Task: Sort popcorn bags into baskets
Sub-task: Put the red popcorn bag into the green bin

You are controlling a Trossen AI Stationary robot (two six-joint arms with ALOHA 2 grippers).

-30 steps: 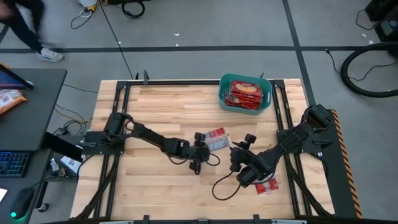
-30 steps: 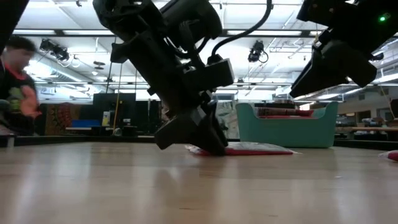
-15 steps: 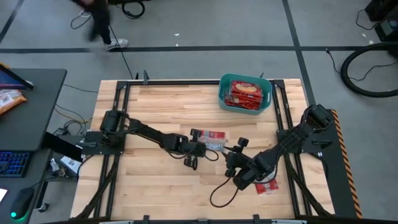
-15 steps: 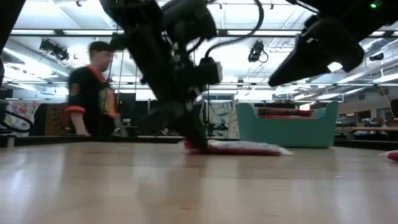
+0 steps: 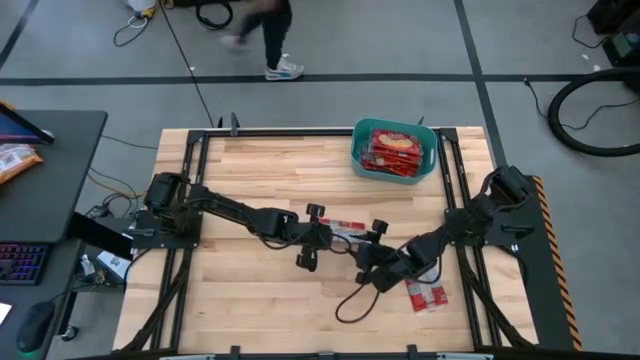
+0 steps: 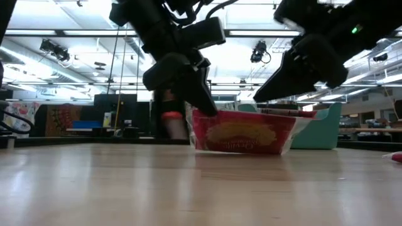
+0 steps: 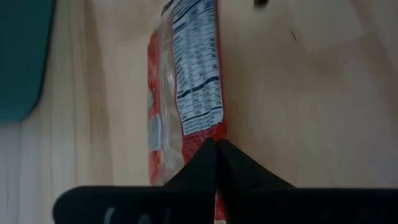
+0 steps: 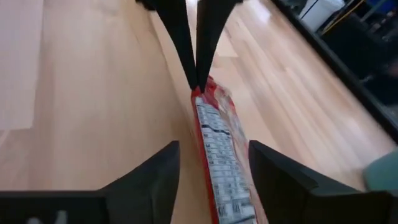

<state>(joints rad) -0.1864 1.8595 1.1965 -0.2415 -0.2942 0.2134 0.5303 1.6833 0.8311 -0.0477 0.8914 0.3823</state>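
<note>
Wooden worktop (image 5: pixel 240 170) carries the scene. At its middle the left pincer (image 5: pixel 327 229) is pressed together on one end of a red popcorn bag (image 6: pixel 242 133), which is held on edge with its lower edge seemingly at the wood. The right pincer (image 8: pixel 208 174) is spread, one finger on each side of the bag's other end, not yet clamped. A second bag (image 5: pixel 426 295) lies flat nearby; the teal basket (image 5: pixel 360 155), already holding bags, sits well apart. A thin end pinch could slip if the handover is mistimed.
</note>
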